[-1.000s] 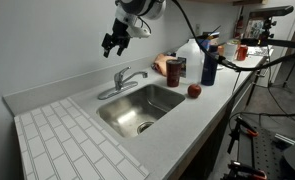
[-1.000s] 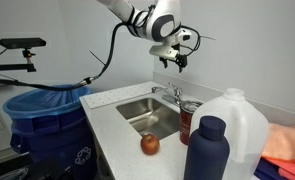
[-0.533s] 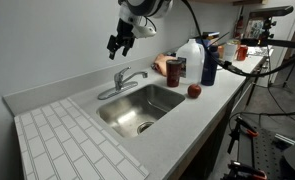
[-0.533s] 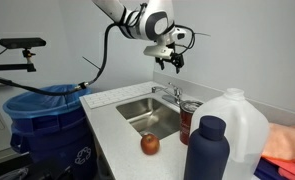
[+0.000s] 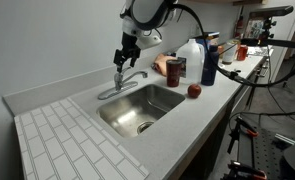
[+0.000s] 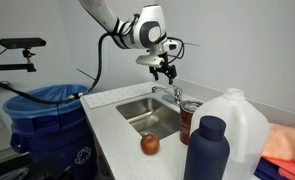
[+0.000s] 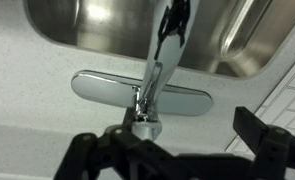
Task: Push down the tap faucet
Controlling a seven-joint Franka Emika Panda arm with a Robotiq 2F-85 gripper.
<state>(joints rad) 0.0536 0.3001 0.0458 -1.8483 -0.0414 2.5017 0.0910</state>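
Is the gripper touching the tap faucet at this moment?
Cannot tell. In an exterior view the gripper hangs just over the tap faucet; no view plainly shows contact or a gap.

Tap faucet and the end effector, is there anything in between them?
Nothing. In an exterior view the end effector hangs just above the tap faucet, with only air between them.

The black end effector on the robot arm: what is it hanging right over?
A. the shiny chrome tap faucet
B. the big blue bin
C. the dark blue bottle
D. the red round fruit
A: in an exterior view the black end effector hangs just above the shiny chrome tap faucet, and the wrist view looks straight down on that same faucet.
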